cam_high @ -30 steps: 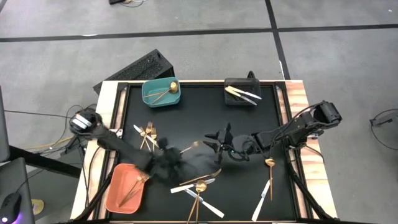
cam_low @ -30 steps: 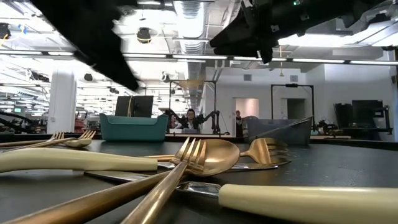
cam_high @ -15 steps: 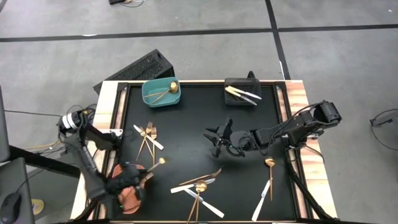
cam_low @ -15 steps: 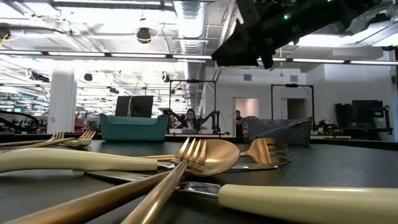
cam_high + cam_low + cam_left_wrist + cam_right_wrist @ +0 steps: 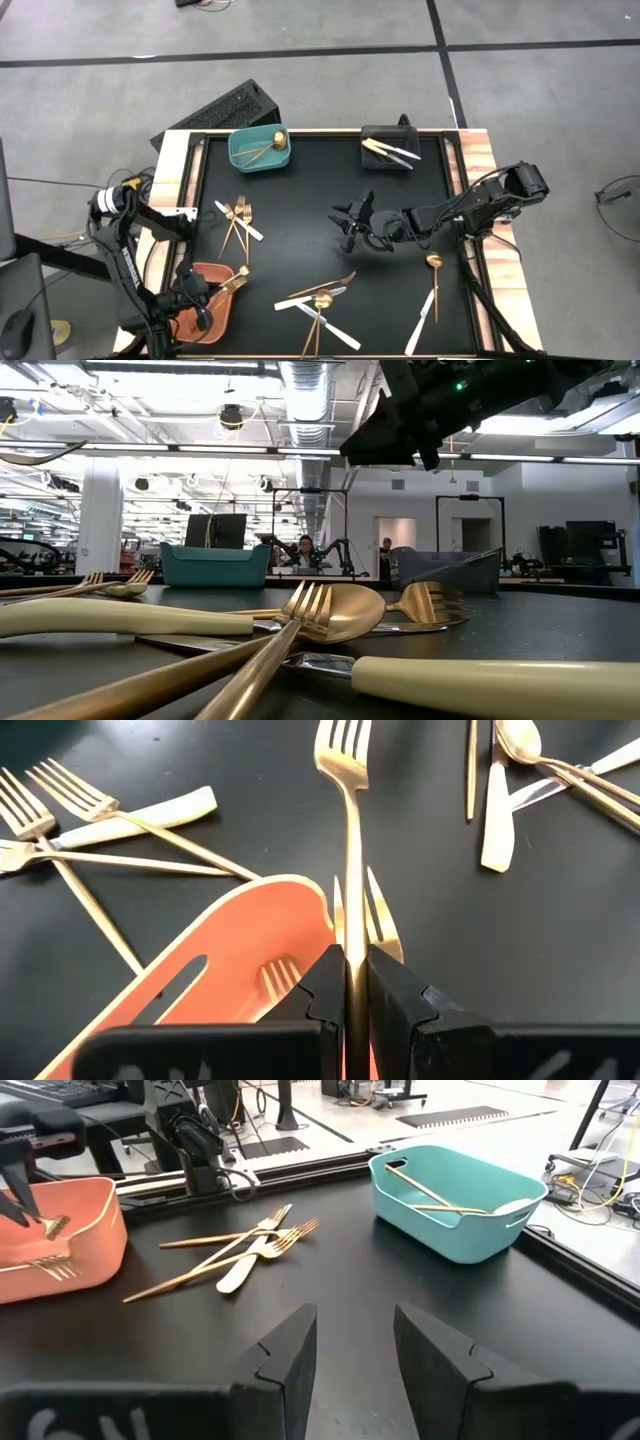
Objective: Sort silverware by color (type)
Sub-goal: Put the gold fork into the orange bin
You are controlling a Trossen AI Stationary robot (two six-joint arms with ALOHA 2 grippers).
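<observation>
Left gripper [image 5: 355, 982] clamped on a gold fork [image 5: 348, 840] above the salmon bin [image 5: 205, 305], lower left of the high view.
The right gripper [image 5: 350, 225], fingers parted and empty, is held over mid-tabletop [image 5: 300, 200]. Remaining silverware [image 5: 322, 300] is scattered at lower centre; a spoon lies in the teal bin [image 5: 258, 150], knives in the black bin [image 5: 390, 150].

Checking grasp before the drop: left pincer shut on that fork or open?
Shut. In the left wrist view the left pincer clamps the gold fork by its handle above the salmon bin.
</observation>
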